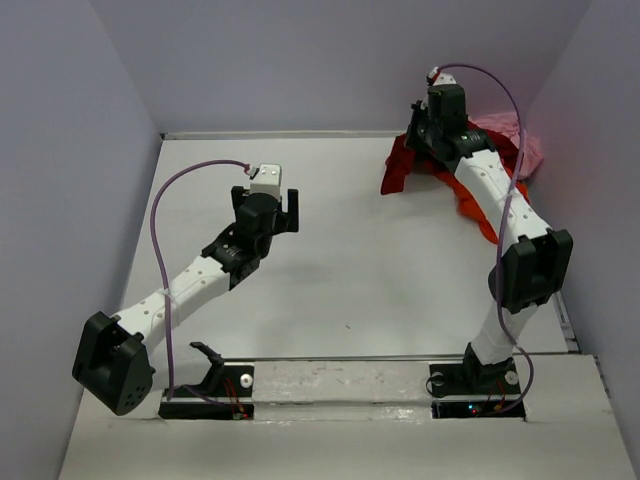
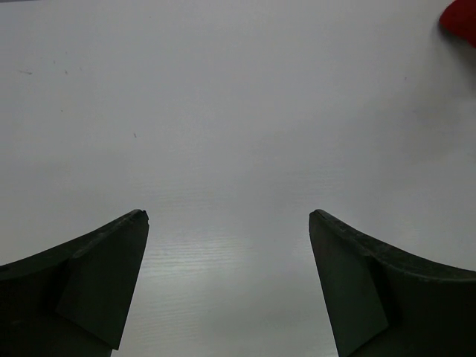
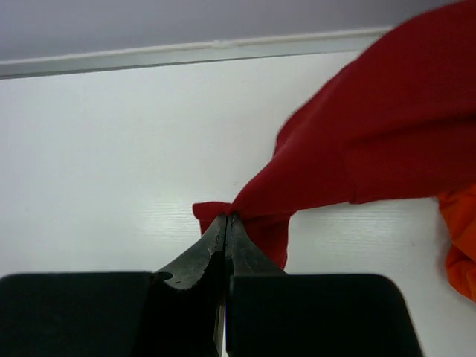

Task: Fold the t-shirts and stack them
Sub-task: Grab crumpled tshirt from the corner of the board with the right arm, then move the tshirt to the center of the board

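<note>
Three t-shirts lie bunched at the back right of the table. The dark red t-shirt (image 1: 404,165) is in front, the orange t-shirt (image 1: 478,208) shows beside the right arm, and the pink t-shirt (image 1: 512,140) lies behind against the wall. My right gripper (image 3: 227,217) is shut on an edge of the dark red t-shirt (image 3: 372,126), whose cloth stretches up and right from the fingertips. Orange cloth (image 3: 461,245) shows at the right edge of that view. My left gripper (image 2: 228,216) hangs open over bare table left of centre (image 1: 272,205), holding nothing.
Grey walls enclose the table (image 1: 350,270) on the left, back and right. A raised lip (image 1: 280,133) runs along the back edge. The right arm's links (image 1: 525,265) stand over the table's right side, and a corner of red cloth (image 2: 461,18) shows in the left wrist view.
</note>
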### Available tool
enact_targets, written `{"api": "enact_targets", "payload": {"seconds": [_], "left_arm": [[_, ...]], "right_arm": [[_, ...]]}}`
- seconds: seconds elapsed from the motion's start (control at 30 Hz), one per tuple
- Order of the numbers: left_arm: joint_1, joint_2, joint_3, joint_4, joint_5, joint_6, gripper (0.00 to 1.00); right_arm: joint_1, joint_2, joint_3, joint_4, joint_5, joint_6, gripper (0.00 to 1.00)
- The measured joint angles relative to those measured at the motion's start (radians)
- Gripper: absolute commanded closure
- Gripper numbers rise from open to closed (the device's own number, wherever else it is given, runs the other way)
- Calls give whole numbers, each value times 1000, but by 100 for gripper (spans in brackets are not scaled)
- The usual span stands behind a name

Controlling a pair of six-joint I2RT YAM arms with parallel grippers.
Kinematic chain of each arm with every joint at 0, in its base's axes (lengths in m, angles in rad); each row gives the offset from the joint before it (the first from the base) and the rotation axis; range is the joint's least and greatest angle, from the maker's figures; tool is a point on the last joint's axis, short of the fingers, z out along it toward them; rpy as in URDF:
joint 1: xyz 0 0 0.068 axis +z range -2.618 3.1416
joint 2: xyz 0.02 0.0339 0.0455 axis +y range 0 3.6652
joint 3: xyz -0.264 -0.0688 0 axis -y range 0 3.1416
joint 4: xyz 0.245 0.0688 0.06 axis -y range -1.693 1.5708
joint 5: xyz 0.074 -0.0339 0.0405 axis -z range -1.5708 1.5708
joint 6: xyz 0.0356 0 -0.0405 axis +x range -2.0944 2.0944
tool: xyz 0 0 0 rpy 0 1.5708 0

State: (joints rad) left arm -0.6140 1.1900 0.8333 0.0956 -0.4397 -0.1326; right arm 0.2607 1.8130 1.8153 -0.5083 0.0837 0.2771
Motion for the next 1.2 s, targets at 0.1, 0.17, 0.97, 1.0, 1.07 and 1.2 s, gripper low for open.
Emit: {"api": "enact_targets", "payload": {"seconds": [0.1,0.17,0.97,1.0,1.07,1.2], "left_arm": [[0,-3,0,0,-6,0,1],[0,-6,0,0,-10,0,1],[0,-25,0,0,-92,0,1],[0,-25,0,0,-95,0,1],[0,-25,0,-1,-106,0,1],[0,-34,0,-3,-130,0,1]], "right_arm": [[68,-66,0,-4,-28,-14,100],[106,-98,0,-10,-50,-20,100],[435,-334,-44,-29,-623,-53,98],[440,-340,-83,-10,-630,-52,86],[448,-347,-177,6,-622,-44,52],[451,-338,-306,8,-493,-44,39]]}}
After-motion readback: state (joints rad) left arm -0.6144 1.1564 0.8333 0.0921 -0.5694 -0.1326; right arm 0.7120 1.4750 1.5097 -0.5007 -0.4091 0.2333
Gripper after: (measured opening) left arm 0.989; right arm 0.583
